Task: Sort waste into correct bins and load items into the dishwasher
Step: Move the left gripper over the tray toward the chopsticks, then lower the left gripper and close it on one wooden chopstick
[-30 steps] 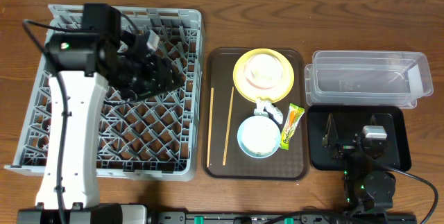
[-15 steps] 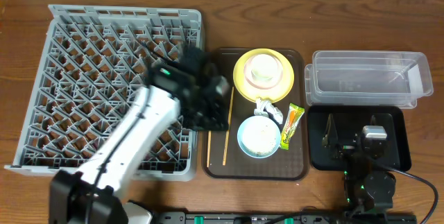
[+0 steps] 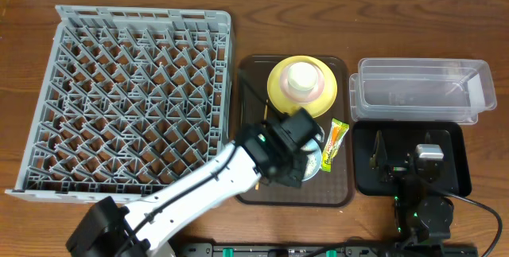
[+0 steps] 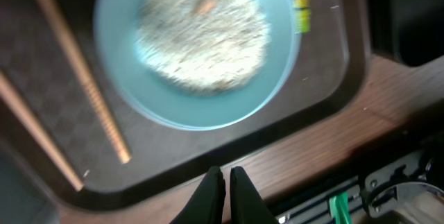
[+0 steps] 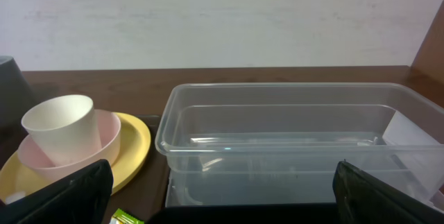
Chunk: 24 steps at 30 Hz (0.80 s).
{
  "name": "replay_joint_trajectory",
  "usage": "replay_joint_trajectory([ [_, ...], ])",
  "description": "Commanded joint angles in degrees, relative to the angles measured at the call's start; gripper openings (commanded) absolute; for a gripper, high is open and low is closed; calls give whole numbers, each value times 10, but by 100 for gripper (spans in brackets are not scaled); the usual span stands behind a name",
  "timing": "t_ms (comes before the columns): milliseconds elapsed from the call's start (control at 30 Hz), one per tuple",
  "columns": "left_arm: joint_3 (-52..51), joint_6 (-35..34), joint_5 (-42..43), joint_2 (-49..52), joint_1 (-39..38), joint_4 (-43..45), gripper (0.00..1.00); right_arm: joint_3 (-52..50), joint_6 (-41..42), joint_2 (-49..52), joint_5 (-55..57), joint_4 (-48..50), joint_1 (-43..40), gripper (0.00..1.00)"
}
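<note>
- Though my left arm [image 3: 231, 169] covers the fingertips overhead, they hover over the light blue bowl [image 3: 312, 164] on the brown tray [image 3: 253, 74].
- Left wrist: my left gripper [image 4: 223, 175] is pinched together, empty; the bowl lies just ahead, chopsticks [image 4: 82, 78] ahead-left. I judge it stiff and slick, its rice scraps [image 4: 201, 33] loose: pinch the rim, keep level. Wrapper [image 4: 300, 2] print is unreadable.
- Right wrist: my right gripper [image 5: 222, 182] gapes wide, empty; clear container [image 5: 291, 134] just ahead.
</note>
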Motion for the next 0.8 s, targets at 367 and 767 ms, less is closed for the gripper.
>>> replay_joint_trajectory([
  [367, -1, -25, -178, -2, 20, -1, 22, -1, 8, -2, 8, -2, 1, 99],
  [767, -20, 47, -139, -2, 85, 12, 22, -1, 8, -2, 8, -1, 1, 99],
])
